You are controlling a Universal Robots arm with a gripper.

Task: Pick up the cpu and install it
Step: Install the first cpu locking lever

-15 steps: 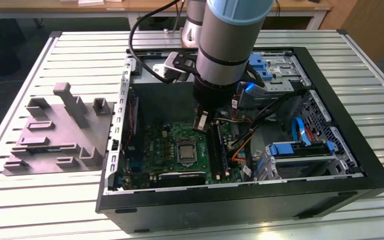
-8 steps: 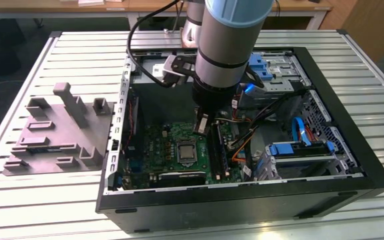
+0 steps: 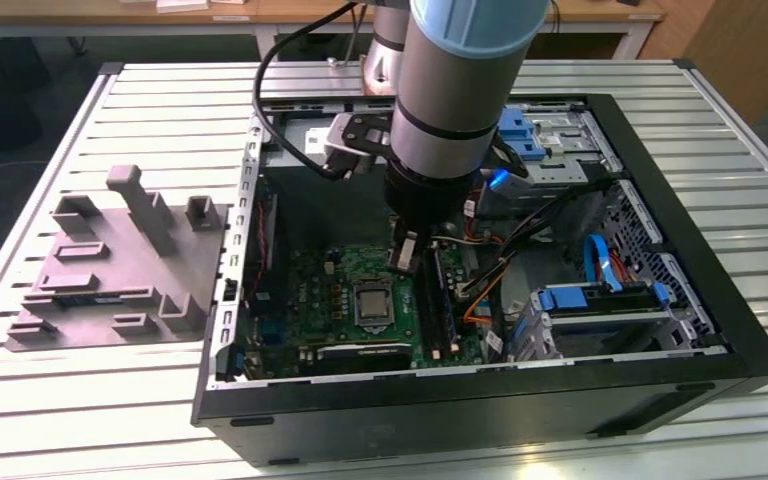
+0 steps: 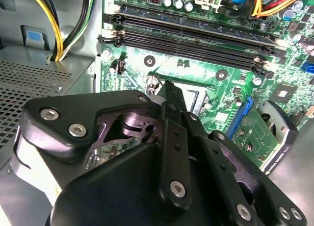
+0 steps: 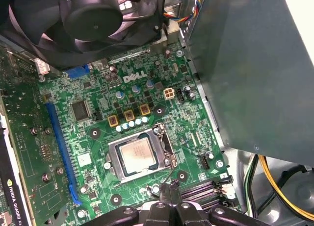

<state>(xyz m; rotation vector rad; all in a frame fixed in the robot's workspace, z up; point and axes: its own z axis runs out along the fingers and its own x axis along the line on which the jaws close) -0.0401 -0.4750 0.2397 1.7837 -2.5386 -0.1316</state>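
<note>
I see a slatted metal table (image 3: 77, 400) carrying a grey plastic fixture (image 3: 117, 270) beside an open computer case (image 3: 704, 330).

One open computer case (image 3: 704, 330) on the surface (image 3: 37, 400), one grey moulded fixture (image 3: 111, 275), one green motherboard (image 5: 93, 133), one cpu (image 5: 139, 154), one black fan (image 5: 93, 15), one arm (image 3: 471, 90), and four memory slots (image 4: 196, 39)

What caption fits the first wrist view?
Small square silver-topped cpu seated in the green motherboard's metal socket frame, black tool close beside it.
</note>
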